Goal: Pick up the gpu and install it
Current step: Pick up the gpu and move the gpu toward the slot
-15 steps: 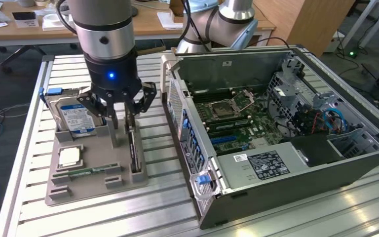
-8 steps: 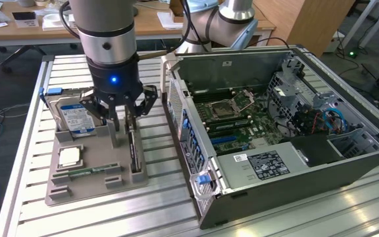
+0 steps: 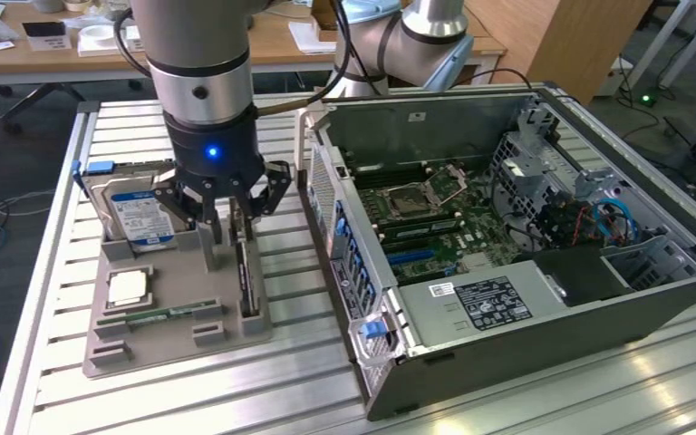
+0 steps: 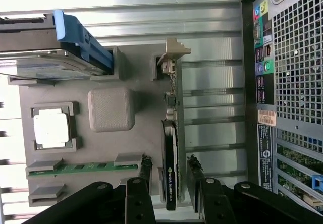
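Fingers [image 4: 145, 169] stand released, straddling the thin dark gpu card [image 4: 170, 133] with a gap on each side. Card stands on edge in its slot of the grey moulded tray [image 4: 136, 148]. Same tray holds a silver blue-labelled hard drive [image 4: 45, 65], a square silver processor chip [image 4: 50, 128] and a narrow green memory stick [image 4: 81, 167]. An open black computer case [image 3: 638, 299] sits beside the tray on the slatted metal bench [image 3: 565, 399].

Scene is lit brightly & evenly, w/ glare seen on the bench [image 3: 638, 381] slats at the exterior view's lower right, a bench strip blown out to white in the wrist view, the case [image 3: 445, 127] interior left dimmer, and the end effector [image 4: 169, 166] links rendered near-black.
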Robot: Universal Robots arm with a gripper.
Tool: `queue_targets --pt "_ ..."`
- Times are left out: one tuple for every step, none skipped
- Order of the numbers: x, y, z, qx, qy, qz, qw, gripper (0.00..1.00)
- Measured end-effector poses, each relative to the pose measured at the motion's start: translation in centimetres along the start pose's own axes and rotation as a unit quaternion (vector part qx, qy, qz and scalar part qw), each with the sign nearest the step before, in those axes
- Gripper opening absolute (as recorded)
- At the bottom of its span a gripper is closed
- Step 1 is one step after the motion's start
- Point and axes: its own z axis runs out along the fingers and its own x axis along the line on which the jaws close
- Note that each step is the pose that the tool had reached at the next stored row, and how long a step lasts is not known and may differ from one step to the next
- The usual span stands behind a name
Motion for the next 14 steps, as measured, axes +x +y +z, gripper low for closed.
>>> queue_targets --pt "0.0 0.0 0.0 0.0 0.0 0.0 1.0 0.42" --pt "0.0 0.0 0.0 0.0 0.0 0.0 1.0 0.42" --pt "0.0 0.0 0.01 0.0 0.0 0.0 1.0 0.42" --pt "0.0 0.0 0.01 -0.0001 -0.0001 0.0 1.0 0.42" --pt "0.0 0.0 0.03 -0.0001 -0.0001 0.0 1.0 0.42" --pt "0.0 0.0 0.12 -0.0003 -0.0003 0.0 1.0 0.42" --pt "0.0 0.0 0.21 -0.0002 -0.0002 0.0 1.0 0.42" --pt "0.0 0.0 0.31 -0.0002 -0.0001 0.0 1.0 0.42" --pt "0.0 -0.01 0.45 -0.0001 -0.0001 0.0 1.0 0.42" --pt "0.0 -0.01 0.59 -0.0002 -0.0001 0.0 1.0 0.42" --pt "0.0 -0.01 0.75 -0.0002 -0.0001 0.0 1.0 0.42" --pt "0.0 -0.02 0.9 -0.0001 -0.0001 0.0 1.0 0.42" --pt "0.0 -0.02 1.06 -0.0001 -0.0001 0.0 1.0 0.42" --pt "0.0 -0.03 1.23 -0.0002 -0.0001 0.0 1.0 0.42"
